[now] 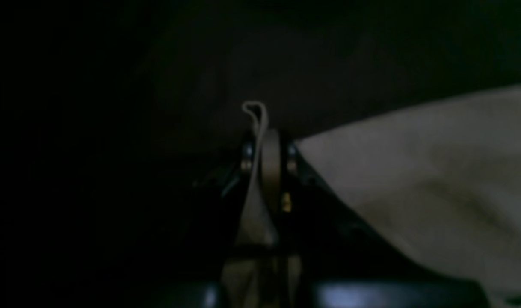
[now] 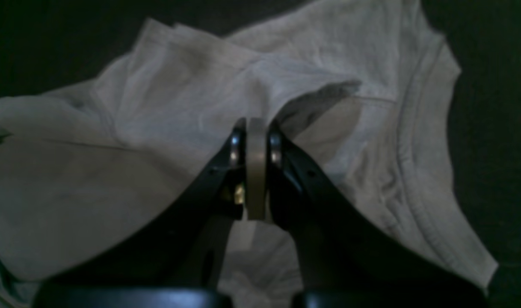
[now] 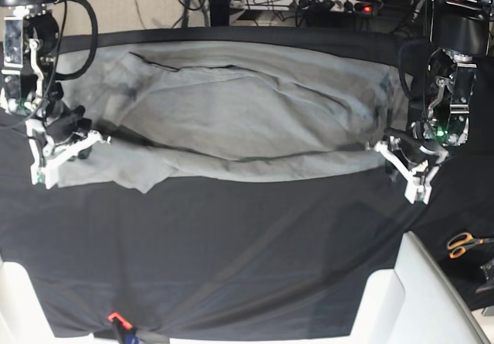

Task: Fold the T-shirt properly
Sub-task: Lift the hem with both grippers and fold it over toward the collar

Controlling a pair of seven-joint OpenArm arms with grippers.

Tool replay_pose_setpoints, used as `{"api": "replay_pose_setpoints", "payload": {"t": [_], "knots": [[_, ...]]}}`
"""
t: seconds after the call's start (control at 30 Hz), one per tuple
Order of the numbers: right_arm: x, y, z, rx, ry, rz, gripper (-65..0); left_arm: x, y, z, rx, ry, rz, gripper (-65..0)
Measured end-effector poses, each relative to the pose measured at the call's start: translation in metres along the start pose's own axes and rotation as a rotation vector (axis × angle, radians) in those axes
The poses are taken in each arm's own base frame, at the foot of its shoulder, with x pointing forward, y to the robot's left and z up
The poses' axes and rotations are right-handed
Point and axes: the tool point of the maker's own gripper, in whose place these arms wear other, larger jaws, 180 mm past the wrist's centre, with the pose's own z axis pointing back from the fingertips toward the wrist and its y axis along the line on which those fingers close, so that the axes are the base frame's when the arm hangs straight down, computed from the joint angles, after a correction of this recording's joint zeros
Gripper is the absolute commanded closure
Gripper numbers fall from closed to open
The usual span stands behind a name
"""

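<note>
At the near edge of the desk (image 3: 231, 282), which is draped in a black cloth, a small orange-and-blue object (image 3: 117, 322) lies close to the near left corner, and two pale rounded shapes (image 3: 421, 294) rise at the near corners. Toward the right edge, a pair of orange-handled scissors (image 3: 465, 243) rests on the cloth, well apart from the garment. Farther back, the light-grey T-shirt (image 3: 247, 120) lies spread crosswise over the far half of the desk, wrinkled, with part of it doubled over so that its near edge runs as a long fold from side to side. The left hand (image 1: 264, 141), seen at the base view's right by the shirt's end there, is closed, and its wrist view shows a thin strip of the shirt's fabric pinched between its fingers, with a small loop of cloth sticking out past the tips and the rest of the shirt trailing off to one side. The right hand (image 2: 256, 137), at the base view's left end of the shirt, is closed too, its tips holding a pinch of the fabric slightly above the desk beside a ribbed, hemmed edge; it appears to grip the cloth there. Beyond the far edge of the desk, cables and a power strip (image 3: 332, 5) lie on the floor.
</note>
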Motion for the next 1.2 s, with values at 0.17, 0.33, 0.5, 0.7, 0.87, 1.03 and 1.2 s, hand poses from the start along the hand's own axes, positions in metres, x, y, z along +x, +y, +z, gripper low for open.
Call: {"api": "replay_pose_setpoints", "payload": {"t": [0.17, 0.33, 0.5, 0.7, 0.87, 1.03, 1.2], "knots": [[-0.021, 0.015, 0.004, 0.027, 0.055, -0.041, 0.0, -0.003, -0.002, 0.003, -0.003, -0.005, -0.008, 0.0], [-0.015, 0.015, 0.013, 0.022, 0.026, -0.029, 0.0, -0.009, -0.009, 0.008, -0.018, -0.002, -0.021, 0.0], [-0.024, 0.015, 0.019, 0.024, 0.038, -0.025, 0.0, -0.013, -0.009, 0.009, -0.018, 0.003, -0.025, 0.0], [-0.036, 0.013, 0.023, 0.021, 0.058, -0.027, 0.0, -0.021, -0.003, 0.011, -0.010, 0.025, -0.042, 0.0], [-0.041, 0.013, 0.027, 0.019, 0.064, -0.024, 0.0, -0.027, -0.003, 0.013, -0.010, 0.034, -0.043, 0.0], [-0.043, 0.014, 0.033, 0.023, 0.059, -0.017, 0.0, -0.039, -0.001, 0.015, -0.009, 0.059, -0.048, 0.0], [-0.053, 0.012, 0.035, 0.017, 0.079, -0.018, 0.0, -0.051, 0.001, 0.018, -0.006, 0.081, -0.050, 0.0]]}}
